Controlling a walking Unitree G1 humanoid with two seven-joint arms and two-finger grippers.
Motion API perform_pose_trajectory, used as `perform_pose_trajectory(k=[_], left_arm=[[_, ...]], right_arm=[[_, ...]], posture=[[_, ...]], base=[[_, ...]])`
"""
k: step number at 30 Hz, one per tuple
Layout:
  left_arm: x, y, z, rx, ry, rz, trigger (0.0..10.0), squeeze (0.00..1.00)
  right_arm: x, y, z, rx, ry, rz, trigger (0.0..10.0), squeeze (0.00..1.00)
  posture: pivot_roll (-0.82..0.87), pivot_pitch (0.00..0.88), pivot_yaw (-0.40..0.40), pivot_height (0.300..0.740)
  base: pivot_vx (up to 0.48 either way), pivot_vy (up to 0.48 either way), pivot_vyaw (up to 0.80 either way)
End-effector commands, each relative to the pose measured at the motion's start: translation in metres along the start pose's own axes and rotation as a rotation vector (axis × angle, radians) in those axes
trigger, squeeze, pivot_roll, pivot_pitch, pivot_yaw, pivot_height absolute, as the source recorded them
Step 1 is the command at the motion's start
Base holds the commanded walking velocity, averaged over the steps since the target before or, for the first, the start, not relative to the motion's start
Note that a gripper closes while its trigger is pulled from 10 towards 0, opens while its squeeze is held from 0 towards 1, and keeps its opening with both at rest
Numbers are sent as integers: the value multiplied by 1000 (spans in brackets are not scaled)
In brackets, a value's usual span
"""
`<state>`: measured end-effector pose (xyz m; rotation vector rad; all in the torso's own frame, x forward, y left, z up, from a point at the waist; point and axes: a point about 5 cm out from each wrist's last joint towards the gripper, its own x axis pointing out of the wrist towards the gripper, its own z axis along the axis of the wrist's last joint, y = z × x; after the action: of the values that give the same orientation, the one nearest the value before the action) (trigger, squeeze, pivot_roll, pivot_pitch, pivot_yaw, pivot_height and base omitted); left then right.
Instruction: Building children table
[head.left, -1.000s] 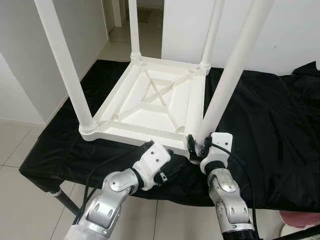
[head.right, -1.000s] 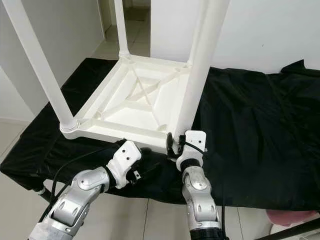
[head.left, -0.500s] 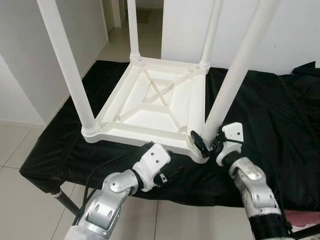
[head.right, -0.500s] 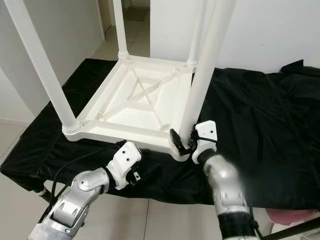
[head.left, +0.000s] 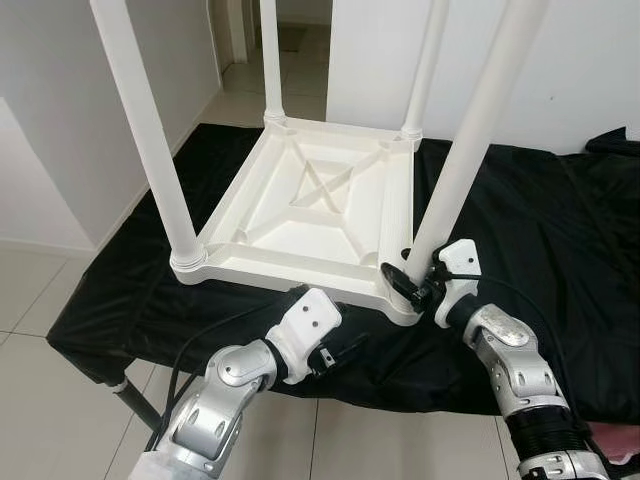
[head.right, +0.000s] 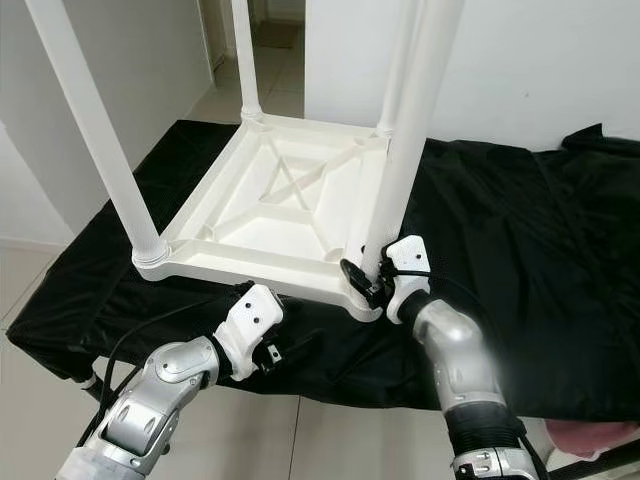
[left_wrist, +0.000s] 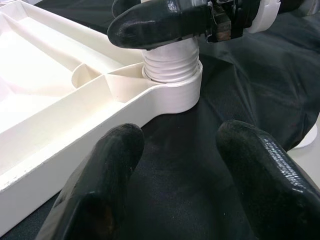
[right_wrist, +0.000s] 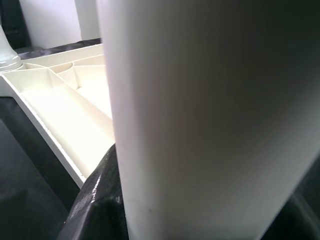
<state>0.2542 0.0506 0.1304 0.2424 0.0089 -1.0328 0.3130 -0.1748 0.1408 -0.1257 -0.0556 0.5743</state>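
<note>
A white children's table (head.left: 300, 215) lies upside down on a black cloth, all of its legs pointing up. My right gripper (head.left: 412, 285) is shut on the near right leg (head.left: 470, 130), just above its threaded collar (left_wrist: 170, 65). One black finger (left_wrist: 160, 22) wraps the leg's front. That leg (right_wrist: 200, 110) stands between the right fingers (right_wrist: 95, 200). My left gripper (head.left: 345, 350) is open and holds nothing. It hovers low over the cloth in front of the table's near edge, its fingertips (left_wrist: 100, 200) aimed at that same corner.
The black cloth (head.left: 560, 230) covers a low bench whose front edge runs just under my arms. White walls stand behind and to the left, with a doorway at the back. Tiled floor (head.left: 40, 400) lies below, and a pink object (head.left: 612, 440) sits at the lower right.
My right arm swung from in front of the near right leg round to its right side, its gripper staying at the leg's base. The left arm held still.
</note>
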Motion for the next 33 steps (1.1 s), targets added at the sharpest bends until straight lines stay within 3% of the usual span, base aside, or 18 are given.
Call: perform_pose_trajectory(k=[1,5,13,22,26,33], left_arm=[[-1,0,-1,-9,5,32,10000,0],[-2,-1,-1,-11,6,28,10000,0],[0,-3,-2,-14,6,19,10000,0],[0,-4,-1,-12,4,9,10000,0],[0,-4,-1,-12,5,12,10000,0],[-1,-4,-2,-15,6,17,10000,0]], right_arm=[[-4,2,-3,36,11,-22,10000,0],[-6,0,2,57,-19,-106,10000,0],[-7,12,10,118,-72,-366,10000,0],[-9,39,3,187,-9,-713,10000,0],[1,53,3,242,-5,-716,10000,0],[8,59,7,267,-10,-678,10000,0]], posture=[[19,27,9,740],[19,28,10,740],[4,29,13,740],[12,23,4,740],[17,21,0,740],[27,20,-2,740]], base=[[0,0,0],[0,0,0],[0,0,0],[0,0,0],[0,0,0],[0,0,0]])
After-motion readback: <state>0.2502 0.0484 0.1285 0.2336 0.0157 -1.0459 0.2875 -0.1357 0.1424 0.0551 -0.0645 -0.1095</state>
